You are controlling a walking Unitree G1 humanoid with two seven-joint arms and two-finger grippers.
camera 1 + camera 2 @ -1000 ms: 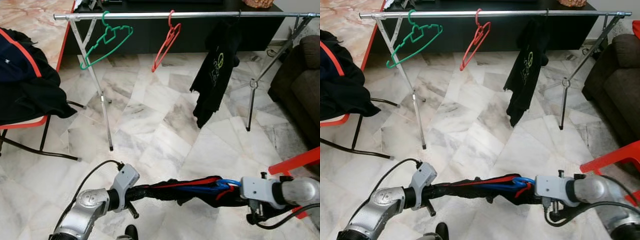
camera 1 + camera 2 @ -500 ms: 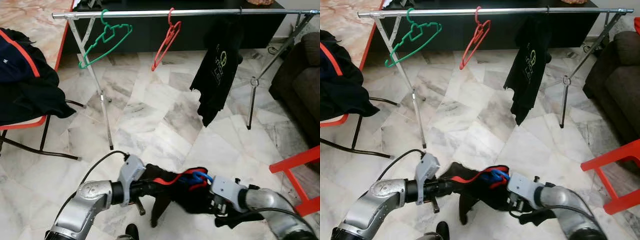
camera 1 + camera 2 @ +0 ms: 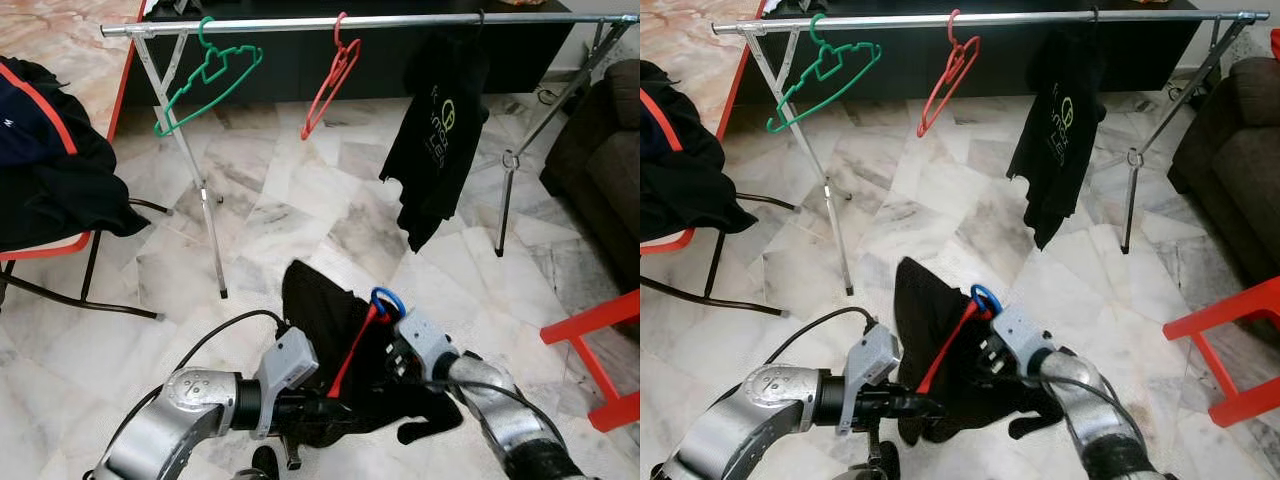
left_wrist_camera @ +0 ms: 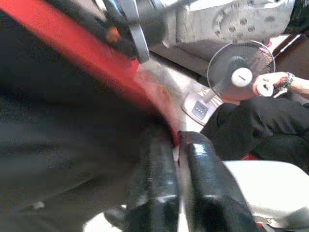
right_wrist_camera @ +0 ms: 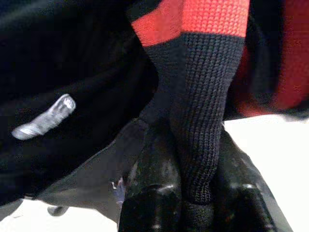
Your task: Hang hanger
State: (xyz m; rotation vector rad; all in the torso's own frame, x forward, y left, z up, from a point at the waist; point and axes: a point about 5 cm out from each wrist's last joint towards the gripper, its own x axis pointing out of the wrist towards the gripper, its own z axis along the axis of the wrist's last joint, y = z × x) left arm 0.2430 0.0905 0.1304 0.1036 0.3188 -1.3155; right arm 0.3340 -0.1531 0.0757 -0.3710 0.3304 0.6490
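A black garment (image 3: 318, 318) with red trim sits on a blue hanger, whose hook (image 3: 388, 301) sticks up above the cloth. Both grippers hold it low in front of me, above the marble floor. My left gripper (image 3: 322, 408) is shut on the garment's lower part; in the left wrist view its fingers (image 4: 159, 193) pinch the red trim. My right gripper (image 3: 390, 362) is shut on a ribbed black and red band (image 5: 203, 111) just below the hook. The steel rail (image 3: 400, 20) runs across the far side, well above the garment.
On the rail hang a green hanger (image 3: 210, 80), a red hanger (image 3: 335, 80) and a black T-shirt (image 3: 435, 140). A chair piled with dark clothes (image 3: 50, 170) stands left, a sofa (image 3: 600, 150) and red chair (image 3: 595, 350) right. A fan (image 4: 239, 72) and a person's hand (image 4: 270, 82) are nearby.
The two grippers have come close together. The garment, stretched flat between them a second ago, is now bunched and lifted, and the blue hook points upward.
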